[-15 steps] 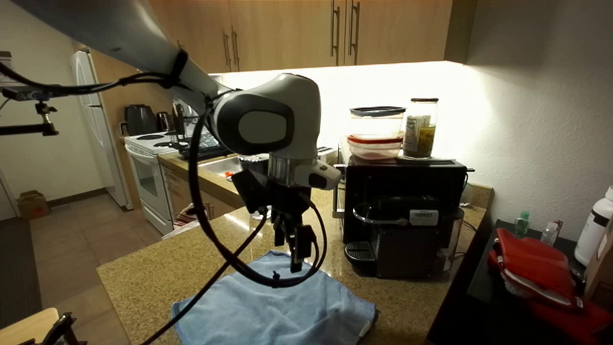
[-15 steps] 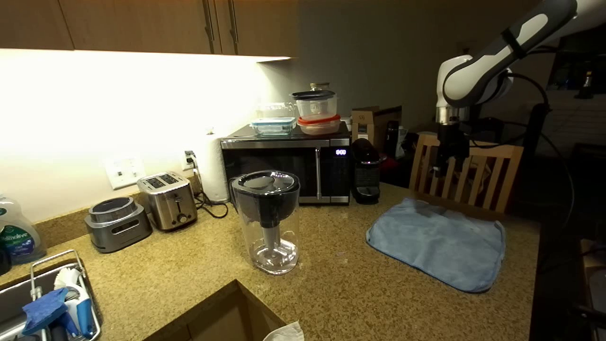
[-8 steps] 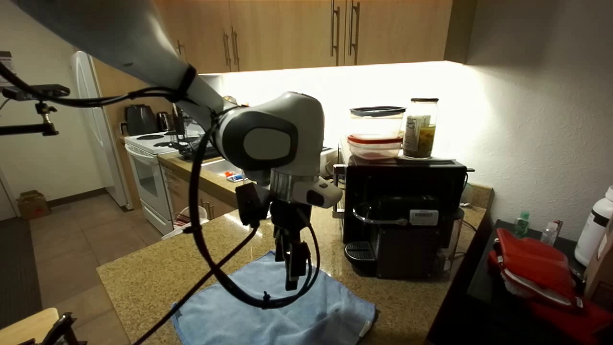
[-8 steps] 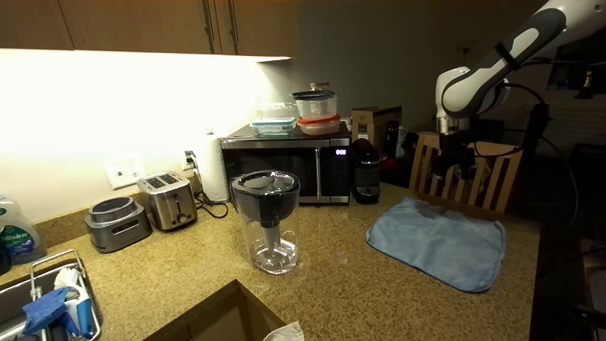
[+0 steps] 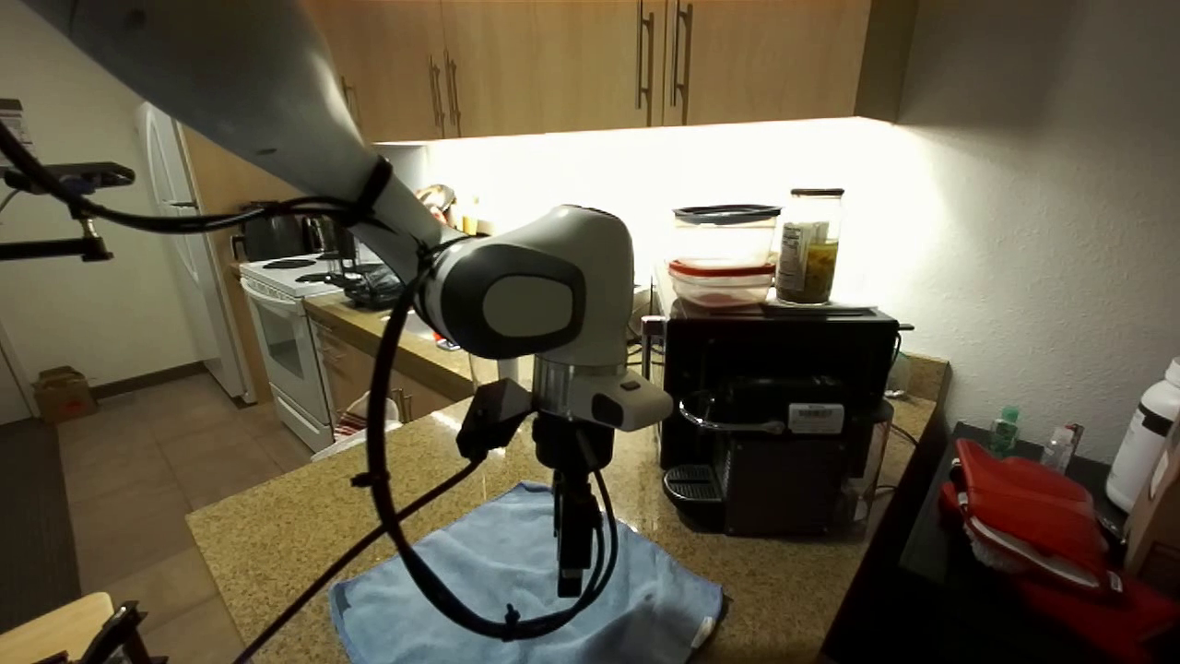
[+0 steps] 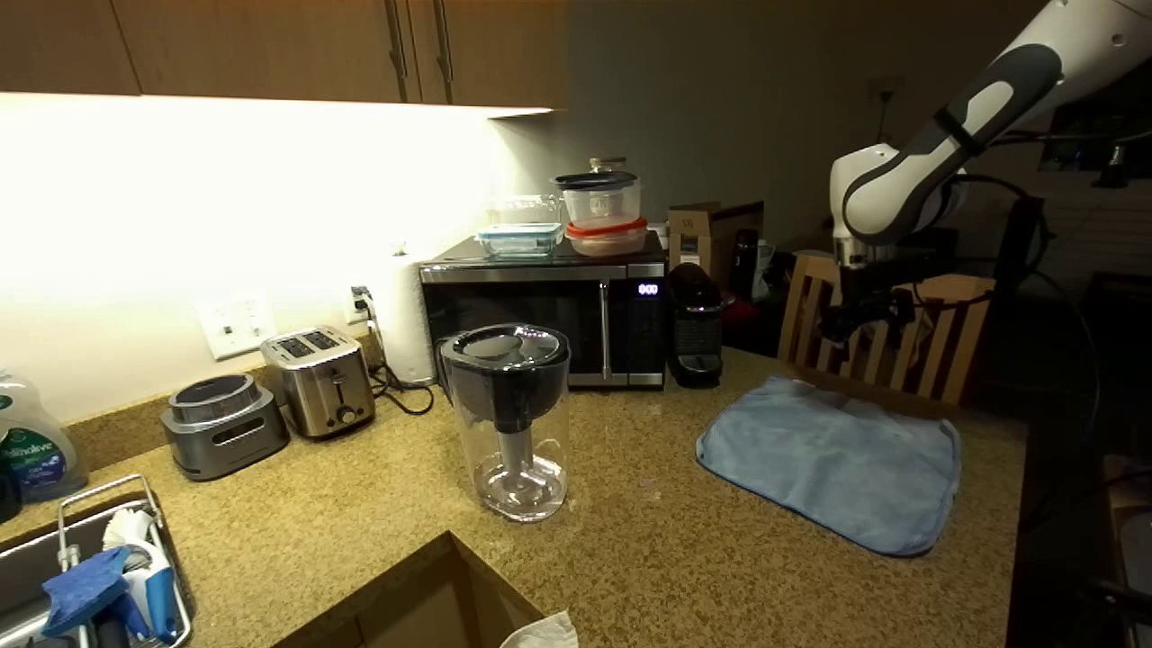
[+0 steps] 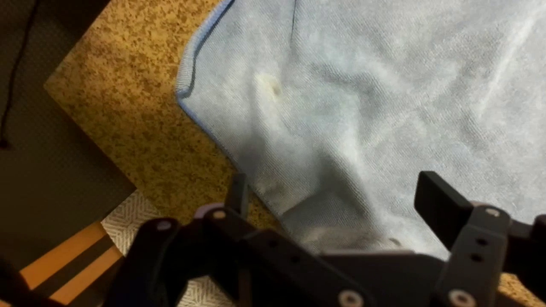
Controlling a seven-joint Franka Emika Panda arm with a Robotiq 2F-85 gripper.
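Blue cloth (image 5: 516, 558) lies spread on the counter (image 5: 277, 507) in an exterior view, with the gripper (image 5: 569, 576) over it. In an exterior view, air shows between gripper and cloth; a pitcher (image 6: 508, 396) stands well apart. In the wrist view, the 2 fingers (image 7: 440, 204) are wide apart, holding nothing. This looks like the reaching-down step; the next move seems to need going lower, gently.

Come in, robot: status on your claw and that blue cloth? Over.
Gripper open and empty, hanging above blue cloth. Cloth spread on counter, wrinkled. Coffee machine stands near it; nothing seen between gripper and cloth.
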